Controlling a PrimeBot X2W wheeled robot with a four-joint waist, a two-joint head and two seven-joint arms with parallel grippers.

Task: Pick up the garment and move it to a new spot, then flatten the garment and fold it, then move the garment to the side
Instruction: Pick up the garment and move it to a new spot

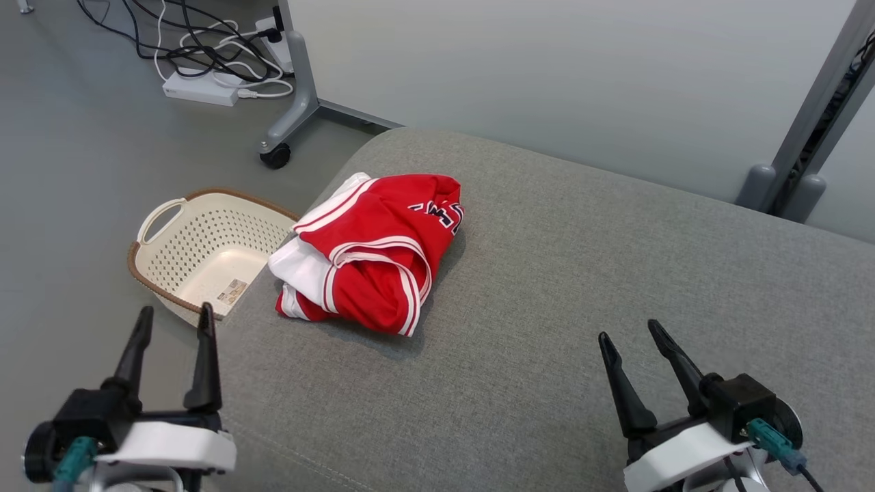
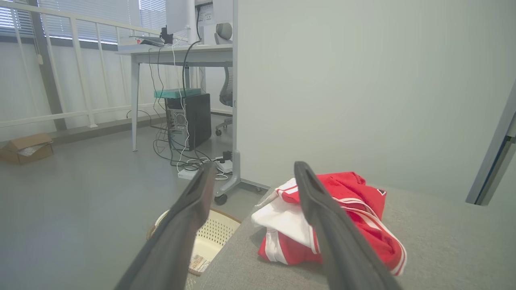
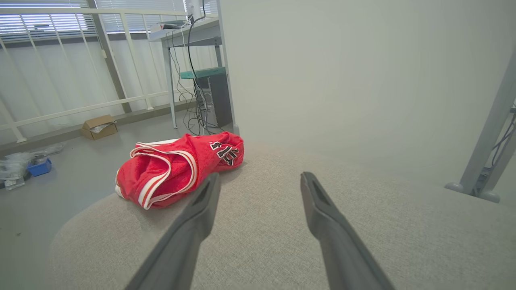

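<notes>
A red garment with white trim and black lettering lies bunched near the left edge of the grey upholstered surface. In the left wrist view the garment sits ahead and to the right. From the right wrist, the garment lies ahead to the left. My left gripper hangs open at the lower left, over the floor beside the surface's edge, nothing between its fingers. My right gripper is open at the lower right above the bare fabric, well short of the garment. The same open jaws show for the left gripper and right gripper.
A cream perforated basket with a brown rim stands on the floor against the surface's left edge. A wheeled desk leg, a power strip and cables lie beyond it. A pale partition wall runs behind the surface. A grey post stands at the right.
</notes>
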